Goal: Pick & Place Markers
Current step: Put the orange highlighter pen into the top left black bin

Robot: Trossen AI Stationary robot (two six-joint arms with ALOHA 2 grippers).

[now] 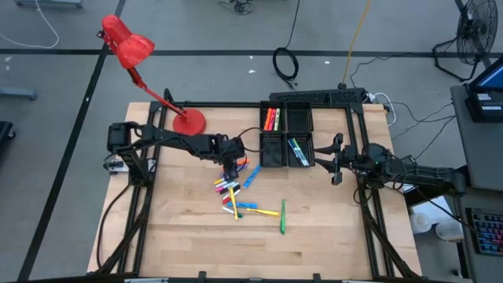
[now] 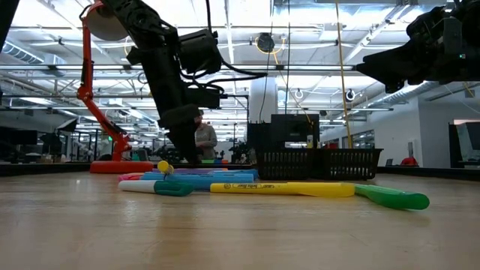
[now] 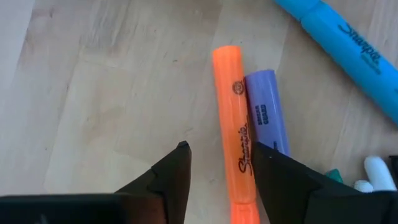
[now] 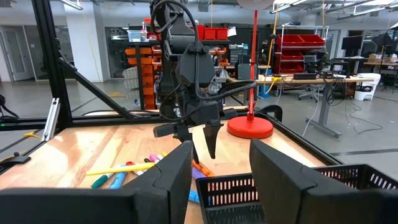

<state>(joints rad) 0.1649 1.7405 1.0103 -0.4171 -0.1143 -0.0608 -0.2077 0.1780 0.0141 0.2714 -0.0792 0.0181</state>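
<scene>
Several markers point(image 1: 236, 192) lie in a loose pile on the wooden table: an orange one point(image 3: 233, 124), a purple one point(image 3: 266, 109) beside it and a blue one point(image 3: 348, 50). My left gripper point(image 3: 219, 149) points steeply down over the pile, open. Its fingers stand either side of the orange marker, and the purple one lies outside them. More markers lie in the black tray point(image 1: 287, 137) at the far side. My right gripper point(image 1: 326, 161) waits, open, beside the tray's right wall. My left gripper comes from above with its fingers across the orange marker, which lies flat on the table. One fingertip point(image 3: 261, 155) stands right at the marker's side point(image 3: 249, 140) next to the purple marker. I cannot tell whether it touches. The other fingertip stands clear of it.
A red desk lamp stands with its base point(image 1: 189, 122) at the table's far left, close behind my left arm. A yellow marker point(image 1: 263, 211) and a green one point(image 1: 283, 216) lie at the pile's near side. Bare wood stretches along the near edge point(image 1: 259, 251).
</scene>
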